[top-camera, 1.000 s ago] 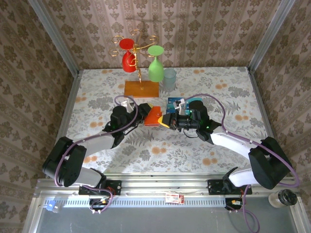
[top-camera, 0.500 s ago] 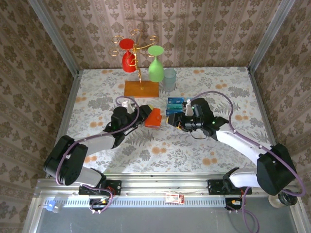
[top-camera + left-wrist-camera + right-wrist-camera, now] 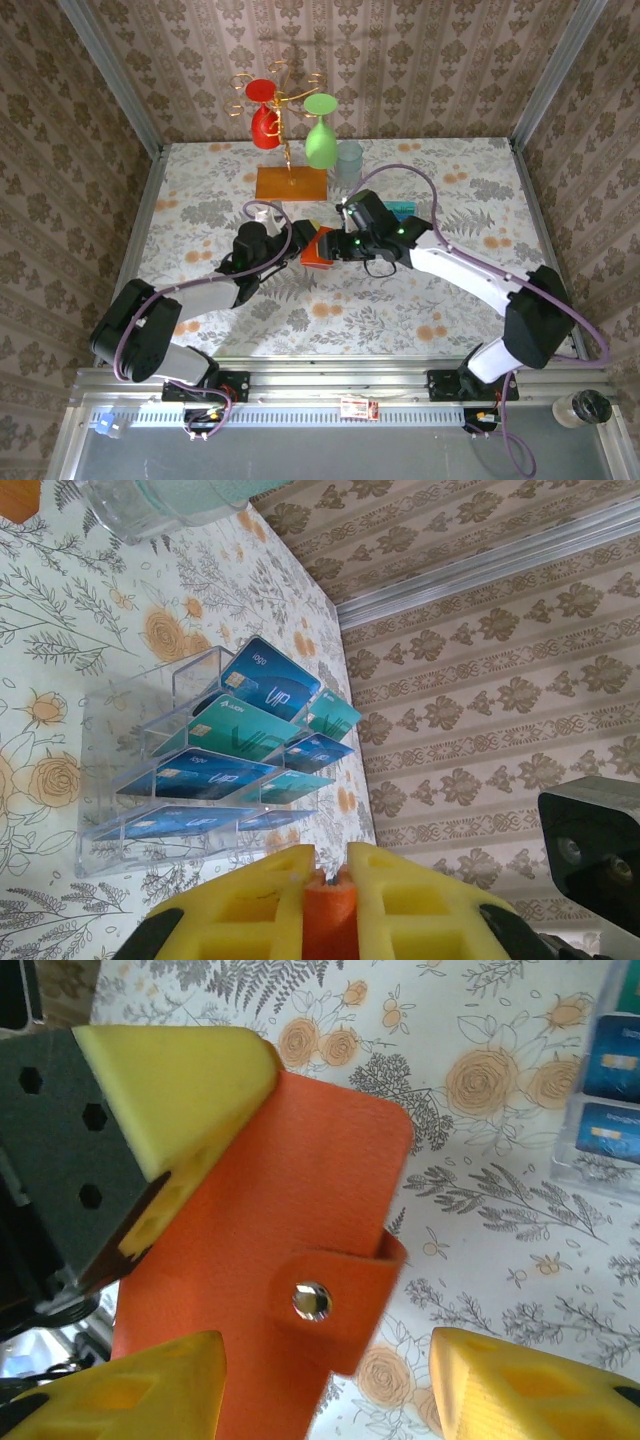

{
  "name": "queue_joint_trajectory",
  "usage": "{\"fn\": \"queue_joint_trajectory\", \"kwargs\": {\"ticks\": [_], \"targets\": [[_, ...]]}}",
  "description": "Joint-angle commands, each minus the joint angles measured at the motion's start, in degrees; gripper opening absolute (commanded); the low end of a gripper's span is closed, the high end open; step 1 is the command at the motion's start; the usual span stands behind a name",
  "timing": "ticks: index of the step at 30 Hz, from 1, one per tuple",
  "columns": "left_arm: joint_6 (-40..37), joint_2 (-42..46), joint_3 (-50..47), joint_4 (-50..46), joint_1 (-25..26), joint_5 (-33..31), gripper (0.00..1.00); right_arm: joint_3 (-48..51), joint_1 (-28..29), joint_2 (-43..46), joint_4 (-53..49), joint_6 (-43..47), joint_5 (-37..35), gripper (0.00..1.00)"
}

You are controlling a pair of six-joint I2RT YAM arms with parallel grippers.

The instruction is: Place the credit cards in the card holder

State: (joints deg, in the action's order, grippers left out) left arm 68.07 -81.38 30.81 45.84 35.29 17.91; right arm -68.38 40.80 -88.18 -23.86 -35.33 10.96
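- Here, the left gripper (image 3: 330, 868) has its yellow foam fingers (image 3: 250, 900) pressed together on one edge of the orange-red square folding card holder (image 3: 270, 1260), which it holds well above the table
- In the right wrist view the right gripper (image 3: 325, 1360) stands about half open with nothing gripped; its two yellow pads (image 3: 140, 1390) sit either side of the card holder's closing tab, which bears a silver snap button (image 3: 312, 1300)
- The card holder is folded, its tab end nearest the right gripper
- Just beyond it stands a clear plastic tiered rack (image 3: 115, 730) on the table, holding the blue and teal plastic credit cards (image 3: 265, 685) laid on its steps
- "VIP" is printed on several cards; the smaller print is too small to read
- The surface is a floral-printed tabletop (image 3: 450, 290), white with orange roses and grey leaves
- Damask-patterned wallpaper walls (image 3: 420, 60) close in the back and both sides
- At the far edge stand a gold wire stand on an orange wooden base (image 3: 291, 183), hung with a red plastic wine glass (image 3: 265, 125) and a green plastic wine glass (image 3: 320, 140), and a clear plastic tumbler (image 3: 349, 162) beside them
- From above, both arms bend at the elbow and reach inward, their wrists meeting at the table's centre over the card holder
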Motion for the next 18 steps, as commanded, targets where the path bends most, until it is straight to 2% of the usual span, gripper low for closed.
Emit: {"fn": "queue_joint_trajectory", "kwargs": {"ticks": [1,8,11,16,18], "targets": [[-1.32,-0.09,0.13,1.18,0.46,-0.86,0.0,-3.42,0.69,-2.35,-2.67,2.02,-3.47,0.55],[-0.83,0.0,0.04,1.62,0.9,-1.52,0.0,-3.25,0.94,-4.93,-3.81,1.47,-10.11,0.47],[-0.66,-0.09,0.22,1.96,1.01,-1.52,0.0,-0.94,0.87,-4.98,-4.45,0.69,-13.61,0.41],[0.53,-0.09,0.01,3.38,1.27,-1.74,0.0,4.83,0.39,-3.49,-6.45,-1.43,-23.78,0.29],[1.22,0.0,0.0,3.99,1.27,-1.81,0.0,7.99,-0.86,-1.86,-6.27,-2.25,-24.6,0.28]]}}
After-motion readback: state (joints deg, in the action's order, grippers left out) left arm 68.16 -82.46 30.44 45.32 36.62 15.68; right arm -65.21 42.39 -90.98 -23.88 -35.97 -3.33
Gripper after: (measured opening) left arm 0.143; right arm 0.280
